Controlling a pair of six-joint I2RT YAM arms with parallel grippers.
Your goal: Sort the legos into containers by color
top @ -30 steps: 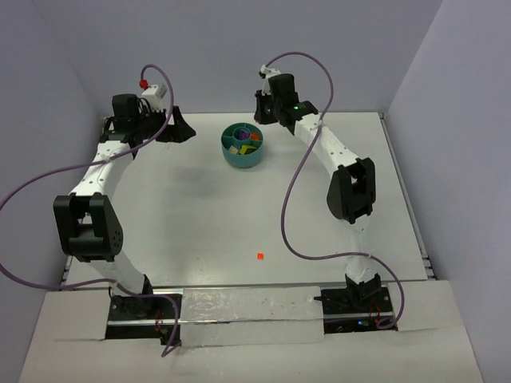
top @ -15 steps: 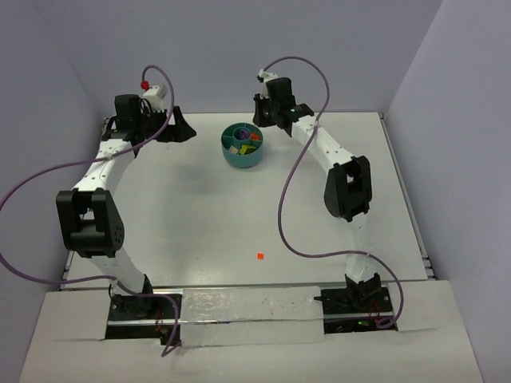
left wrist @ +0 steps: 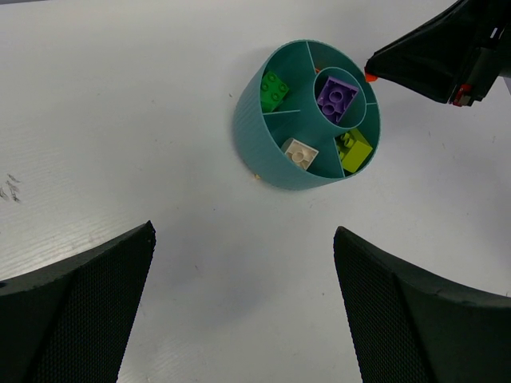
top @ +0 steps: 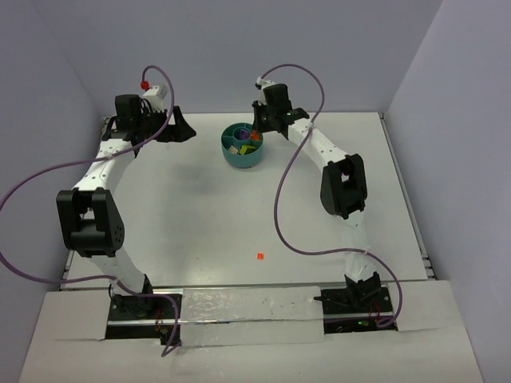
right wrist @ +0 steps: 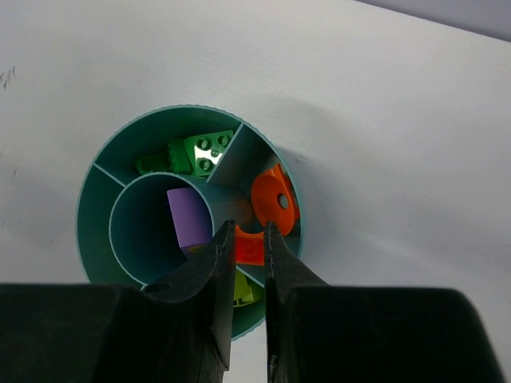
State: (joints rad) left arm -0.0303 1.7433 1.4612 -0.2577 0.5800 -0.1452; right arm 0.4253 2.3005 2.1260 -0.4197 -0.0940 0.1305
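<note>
Right wrist view: right gripper [right wrist: 248, 231] pinches orange lego [right wrist: 249, 250] above bowl [right wrist: 94, 219]; left gripper [left wrist: 243, 231] spread.

1. A white table [top: 200, 207] seen from above, with pale lilac walls on three sides.
2. A round teal bowl [top: 242, 162] stands near the far edge, about midway across. Small coloured bits lie inside it: cream, orange, green and purple.
3. The left arm [top: 89, 223] reaches along the left side. The left gripper [top: 180, 128] is at the far edge, well left of the bowl.
4. The right arm [top: 343, 185] stretches up the right side. The right gripper [top: 266, 128] hangs at the bowl's far right rim.
5. One tiny orange-red brick [top: 260, 256] lies alone on the near half of the table, between the two arms.
6. Purple cables [top: 32, 187] loop along both arms.
</note>
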